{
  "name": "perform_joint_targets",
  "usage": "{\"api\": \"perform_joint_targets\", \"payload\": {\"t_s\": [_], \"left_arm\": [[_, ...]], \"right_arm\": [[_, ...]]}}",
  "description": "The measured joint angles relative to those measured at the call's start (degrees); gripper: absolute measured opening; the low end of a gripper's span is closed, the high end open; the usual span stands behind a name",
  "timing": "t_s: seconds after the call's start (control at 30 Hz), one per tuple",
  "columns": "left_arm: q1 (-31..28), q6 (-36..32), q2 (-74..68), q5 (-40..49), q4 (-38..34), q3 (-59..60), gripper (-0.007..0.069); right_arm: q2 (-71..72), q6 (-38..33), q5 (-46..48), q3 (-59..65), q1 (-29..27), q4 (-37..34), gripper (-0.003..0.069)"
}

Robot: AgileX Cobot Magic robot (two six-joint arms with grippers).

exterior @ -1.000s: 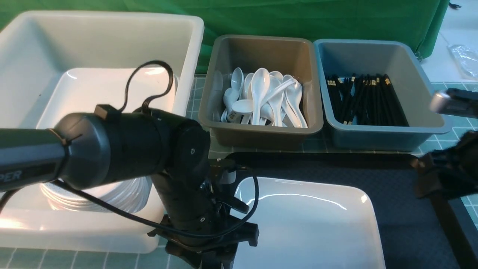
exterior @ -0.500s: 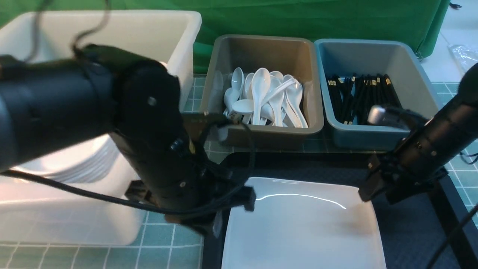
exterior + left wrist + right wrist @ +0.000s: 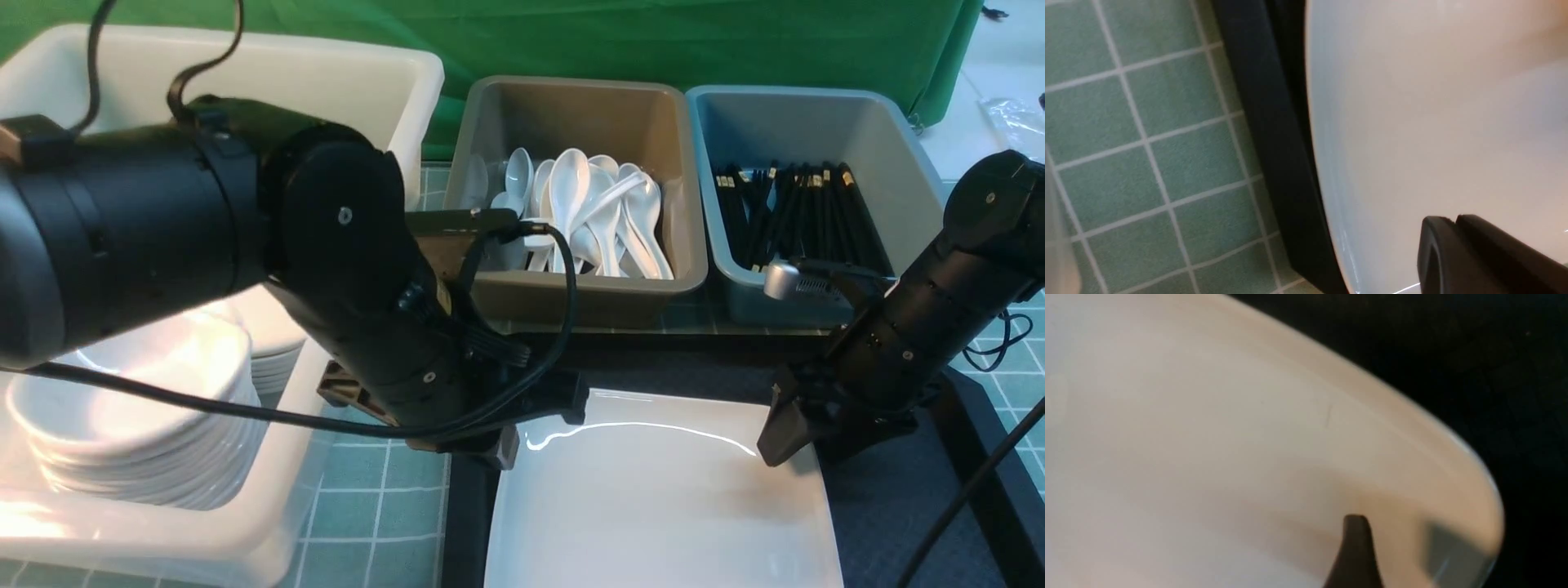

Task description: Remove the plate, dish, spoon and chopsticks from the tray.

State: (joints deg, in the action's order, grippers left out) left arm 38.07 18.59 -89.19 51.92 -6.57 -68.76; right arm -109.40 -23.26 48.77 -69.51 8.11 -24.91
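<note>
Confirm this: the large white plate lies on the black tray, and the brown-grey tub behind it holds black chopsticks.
Wrong on one count. The front view shows the brown-grey tub holding white spoons; the black chopsticks lie in the blue-grey tub beside it. The large white plate does lie on the black tray.

The left arm [image 3: 188, 237] comes in from the left, bulking close to the camera, and its wrist bends steeply down toward the middle. The left gripper [image 3: 1457, 253] is raised, its two dark fingers pressed flat together. The right arm [image 3: 939, 318] slants down from the right, and the right gripper [image 3: 785, 437] has its jaws spread wide, with one dark fingertip [image 3: 1355, 549] showing.
</note>
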Motion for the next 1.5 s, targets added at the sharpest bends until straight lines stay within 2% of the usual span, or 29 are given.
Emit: {"api": "perform_joint_targets", "payload": {"t_s": [0.3, 0.5, 0.6, 0.73, 0.83, 1.0, 1.07, 1.17, 1.2, 1.33, 1.4, 1.5], "left_arm": [[0.0, -1.12, 4.01, -0.57, -1.39, 0.0, 0.0008], [0.0, 2.6, 20.13, 4.92, 3.0, 1.6, 0.0008], [0.0, 4.56, 29.61, 2.48, 2.92, 6.13, 0.0008], [0.0, 8.95, 42.66, -5.74, 3.44, 16.78, 0.001], [0.0, 10.82, 45.24, -5.7, 5.07, 20.54, 0.001], [0.0, 10.23, 44.38, -7.54, 5.42, 21.17, 0.001], [0.0, 8.83, 42.7, -10.78, 4.68, 21.17, 0.001], [0.0, 1.78, 36.88, -14.67, -1.18, 20.11, 0.001], [0.0, -4.25, 31.96, -15.28, -6.1, 18.68, 0.001], [0.0, -14.32, 20.26, -14.76, -15.72, 14.96, 0.001], [0.0, -15.94, 16.48, -14.1, -17.37, 13.97, 0.001], [0.0, -18.59, 10.87, -13.02, -18.06, 13.54, 0.001]], "right_arm": [[0.0, -0.08, 0.0, 0.0, 0.0, 0.16, 0.0545], [0.0, -0.19, -0.35, 0.0, 0.0, 0.23, 0.0545], [0.0, -0.19, -0.4, 0.0, 0.0, 0.51, 0.0545], [0.0, 0.21, -0.68, 0.0, 0.0, 0.84, 0.0545], [0.0, 0.41, -0.84, 0.0, 0.0, 0.95, 0.0545], [0.0, 0.73, -0.27, 0.0, 0.0, 1.18, 0.0545], [0.0, 0.85, -0.02, 0.0, 0.0, 1.31, 0.0545], [0.0, 0.9, -0.88, 0.0, 0.0, 1.37, 0.054], [0.0, 0.96, -2.0, 0.0, 0.0, 1.37, 0.0533], [0.0, 1.08, -5.27, 0.0, 0.0, 1.37, 0.0498], [0.0, 1.08, -6.12, 0.0, 0.0, 1.07, 0.047], [0.0, 0.75, -6.04, 0.0, 0.0, 0.27, 0.0345]]}}
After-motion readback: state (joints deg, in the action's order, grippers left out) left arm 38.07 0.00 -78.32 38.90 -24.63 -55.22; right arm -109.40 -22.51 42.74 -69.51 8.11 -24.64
